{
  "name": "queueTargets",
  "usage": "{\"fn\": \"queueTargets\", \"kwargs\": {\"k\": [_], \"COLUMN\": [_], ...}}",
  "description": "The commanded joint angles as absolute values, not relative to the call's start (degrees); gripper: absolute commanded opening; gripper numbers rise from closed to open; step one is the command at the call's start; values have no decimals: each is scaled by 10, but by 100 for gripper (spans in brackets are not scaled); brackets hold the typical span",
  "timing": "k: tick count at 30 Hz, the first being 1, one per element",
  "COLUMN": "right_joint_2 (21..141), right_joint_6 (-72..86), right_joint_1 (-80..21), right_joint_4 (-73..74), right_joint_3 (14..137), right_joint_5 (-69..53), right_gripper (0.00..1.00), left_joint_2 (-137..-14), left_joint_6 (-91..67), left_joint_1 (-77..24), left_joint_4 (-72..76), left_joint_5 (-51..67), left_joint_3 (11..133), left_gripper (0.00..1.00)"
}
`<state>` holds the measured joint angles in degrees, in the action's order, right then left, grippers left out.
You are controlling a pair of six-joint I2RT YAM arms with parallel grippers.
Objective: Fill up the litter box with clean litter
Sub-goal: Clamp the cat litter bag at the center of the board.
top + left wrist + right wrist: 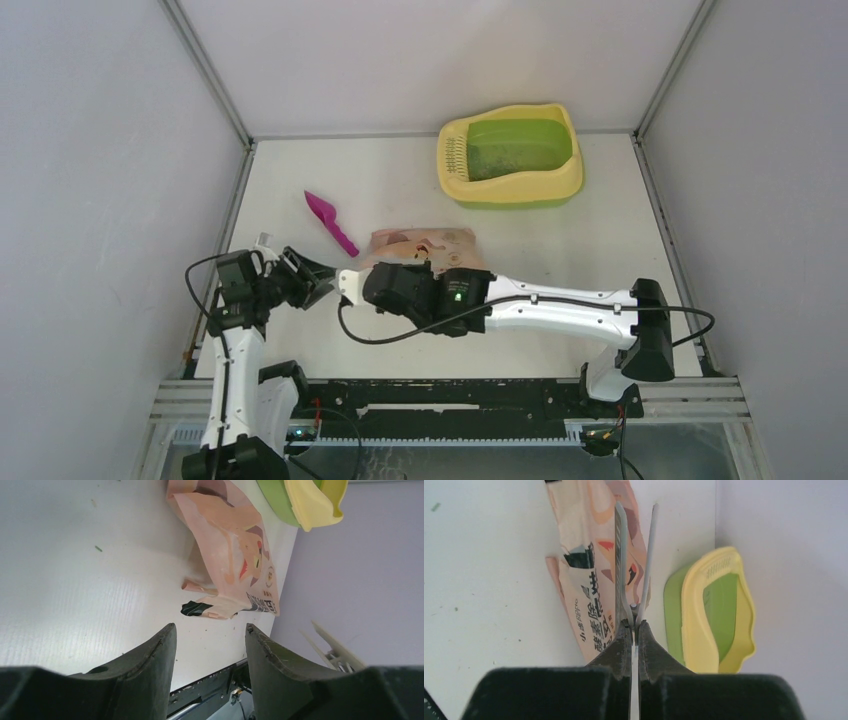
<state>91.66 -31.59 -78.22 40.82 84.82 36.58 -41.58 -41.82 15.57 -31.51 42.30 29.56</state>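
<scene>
Grey walls boxed in the white surface (pixel 560 260), and the litter box (pixel 520 187) sat at its far right corner, well apart from both arms. Its green basin showed no heap of litter that I could make out, so the filling looked hardly begun. Centre stage was the peach-pink bag (pixel 440 243), lying flat near the middle with the magenta scoop (pixel 330 222) just to its left. The right end effector (pixel 634 630) was pinched tight on what looked like scissors (pixel 619 555), the two thin blades splayed in a narrow V over the bag's printed face. I'd judge they were held that way to bite into the bag and open it before any pouring. Whether a blade touched the bag, the views didn't settle. The left end effector (pixel 210 645) hung well above the surface with its fingers apart and nothing between them, pointed at the bag's near end. That looked a sensible spot for pinning or lifting the bag during a cut. The box stood open side up, ready to receive.
</scene>
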Motion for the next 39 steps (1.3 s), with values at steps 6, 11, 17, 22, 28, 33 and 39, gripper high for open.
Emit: {"fn": "queueTargets", "kwargs": {"k": [6,11,17,22,28,33,39], "right_joint_2": [957,994,1050,1084,1105,1118,1139], "right_joint_6": [-351,-336,-325,-321,-318,-324,-325], "right_joint_1": [-735,-724,-711,-706,-698,-694,-694], "right_joint_4": [549,571,575,565,562,563,571], "right_joint_3": [976,1003,1044,1063,1071,1076,1083], "right_joint_5": [194,161,162,180,205,230,246], "right_gripper": [0,0,0,0,0,0,0], "left_joint_2": [-417,-423,-426,-429,-432,-435,-437], "left_joint_6": [-422,-422,-422,-424,-427,-431,-439], "left_joint_1": [167,175,183,184,183,184,185], "left_joint_4": [-265,-264,-262,-257,-248,-240,-229], "left_joint_5": [465,466,466,467,470,474,478], "left_joint_3": [287,289,285,282,277,275,276], "left_gripper": [57,57,57,57,57,57,57]}}
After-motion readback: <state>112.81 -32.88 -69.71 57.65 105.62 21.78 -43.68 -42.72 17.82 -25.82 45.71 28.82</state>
